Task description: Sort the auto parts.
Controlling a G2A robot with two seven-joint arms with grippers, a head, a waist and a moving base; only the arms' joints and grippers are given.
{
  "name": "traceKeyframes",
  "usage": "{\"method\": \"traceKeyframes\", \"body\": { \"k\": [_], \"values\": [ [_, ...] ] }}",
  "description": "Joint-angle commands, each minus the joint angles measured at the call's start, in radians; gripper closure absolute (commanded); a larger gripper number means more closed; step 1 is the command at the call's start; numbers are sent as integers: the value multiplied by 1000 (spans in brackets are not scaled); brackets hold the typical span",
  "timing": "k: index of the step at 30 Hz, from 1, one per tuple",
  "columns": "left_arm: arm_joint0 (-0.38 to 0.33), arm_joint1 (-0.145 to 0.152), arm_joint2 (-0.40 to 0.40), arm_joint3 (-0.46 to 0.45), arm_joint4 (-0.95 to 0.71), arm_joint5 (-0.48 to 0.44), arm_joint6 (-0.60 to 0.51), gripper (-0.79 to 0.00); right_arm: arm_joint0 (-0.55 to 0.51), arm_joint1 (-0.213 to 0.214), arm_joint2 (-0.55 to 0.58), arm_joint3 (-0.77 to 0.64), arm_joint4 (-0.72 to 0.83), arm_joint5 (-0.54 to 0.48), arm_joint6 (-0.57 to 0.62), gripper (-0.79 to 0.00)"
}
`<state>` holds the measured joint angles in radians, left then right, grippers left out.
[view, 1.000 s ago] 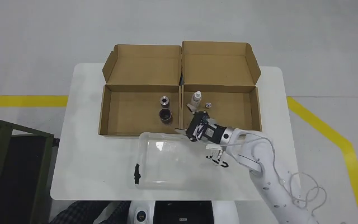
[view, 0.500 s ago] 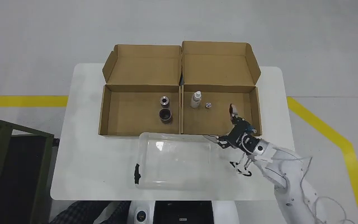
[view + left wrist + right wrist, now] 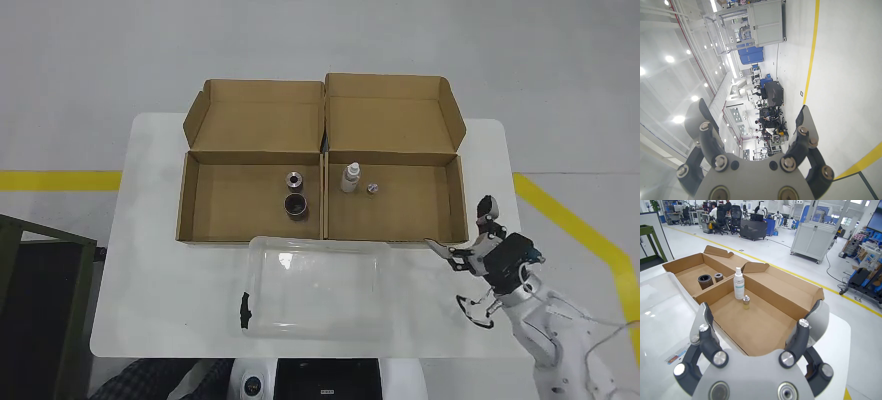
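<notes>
The right gripper (image 3: 458,224) is hovering over the right edge of the white counter (image 3: 150,250), just outside the right cardboard box (image 3: 455,195). Its fingers are spread wide and are gripping nothing. In the left wrist view, the left gripper (image 3: 753,105) is pointing out at the room, also spread and empty.

2 open cardboard boxes are sitting side by side, touching. In the right box, a white spray bottle (image 3: 350,178) is standing upright near the shared wall, with a small metal fitting (image 3: 372,187) just beside it. In the left box (image 3: 200,200), a dark hollow sleeve (image 3: 296,205) and a smaller steel cylinder (image 3: 292,181) are standing close together near that same wall.

A clear plastic bin (image 3: 260,245) is lying in front of the boxes, and a small black part (image 3: 243,310) is resting at its left edge.
</notes>
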<state>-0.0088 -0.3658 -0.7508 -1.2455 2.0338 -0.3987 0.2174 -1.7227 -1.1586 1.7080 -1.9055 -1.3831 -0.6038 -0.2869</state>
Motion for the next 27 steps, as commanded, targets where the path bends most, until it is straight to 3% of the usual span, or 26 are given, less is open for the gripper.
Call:
{"method": "traceKeyframes", "body": {
  "k": [1, 10, 27],
  "values": [
    [0, 0, 0, 0, 0, 0, 0, -785, -14, 1, 22, 12, 7, 2, -23, -785],
    [0, 0, 0, 0, 0, 0, 0, -785, -49, 8, 68, 50, -34, -1, -112, -785],
    [0, 0, 0, 0, 0, 0, 0, -785, -49, 8, 68, 50, -34, -1, -112, -785]
  ]
}}
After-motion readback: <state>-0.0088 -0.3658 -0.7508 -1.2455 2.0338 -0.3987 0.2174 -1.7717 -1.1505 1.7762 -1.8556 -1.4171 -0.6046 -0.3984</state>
